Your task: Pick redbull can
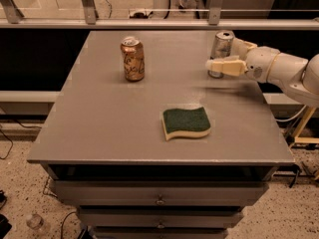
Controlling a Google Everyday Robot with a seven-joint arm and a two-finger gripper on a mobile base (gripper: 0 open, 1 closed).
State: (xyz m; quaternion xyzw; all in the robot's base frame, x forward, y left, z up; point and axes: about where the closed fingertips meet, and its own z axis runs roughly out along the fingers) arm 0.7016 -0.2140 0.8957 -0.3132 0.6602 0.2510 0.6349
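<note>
- Pincer [223, 54] was seen at the far right of the desk [124, 133], carried in from the right edge on the white arm [284, 71]. Its two fingers were held apart with the redbull can [222, 40] between them. One finger was laid across the can's lower front and the other was set behind it. Whether either finger pressed on the metal could not be told.
- The desk was seen to carry three things, all well apart from one another. Under its top, drawers [159, 193] were shut, so nothing could be said of what was in them.
- A green-and-yellow sponge [186, 123] was laid flat near the middle front of the desk, clear of the arm's reach line.
- A copper-orange can [132, 59] was stood upright at the far left-centre, untouched. Its contents were hidden.
- The redbull can was stood upright on the desk near the far right edge, its base apparently on the surface. Its silver top was shown, but what it held could not be told.
- Progress was judged as follows: the approach was done and the can was bracketed. The closing of the fingers and the lift were not yet done.
</note>
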